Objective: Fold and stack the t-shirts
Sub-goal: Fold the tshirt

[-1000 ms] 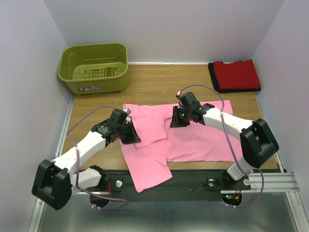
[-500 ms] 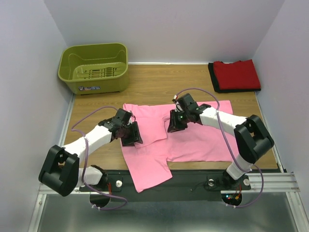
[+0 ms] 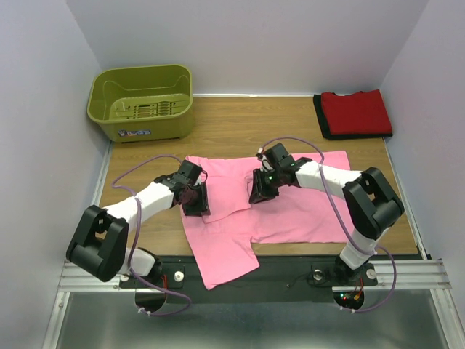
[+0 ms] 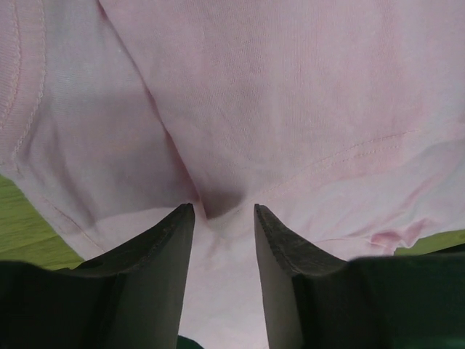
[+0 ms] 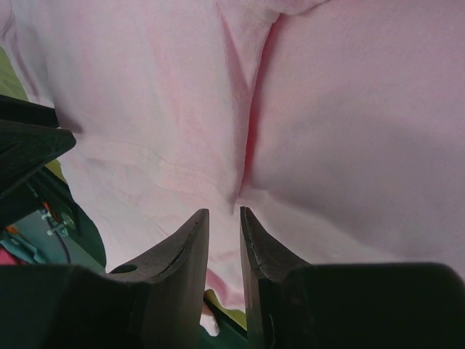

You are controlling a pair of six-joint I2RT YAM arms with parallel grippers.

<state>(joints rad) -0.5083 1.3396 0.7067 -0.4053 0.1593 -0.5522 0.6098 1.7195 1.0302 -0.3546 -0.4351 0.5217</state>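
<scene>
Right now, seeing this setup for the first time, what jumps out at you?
A bright pink t-shirt sprawls across the middle of the table, one part hanging over the near edge, with the left gripper and right gripper both open over it. A folded red t-shirt lies far right and an olive-green basket far left.

Olive basket; wooden table
</scene>
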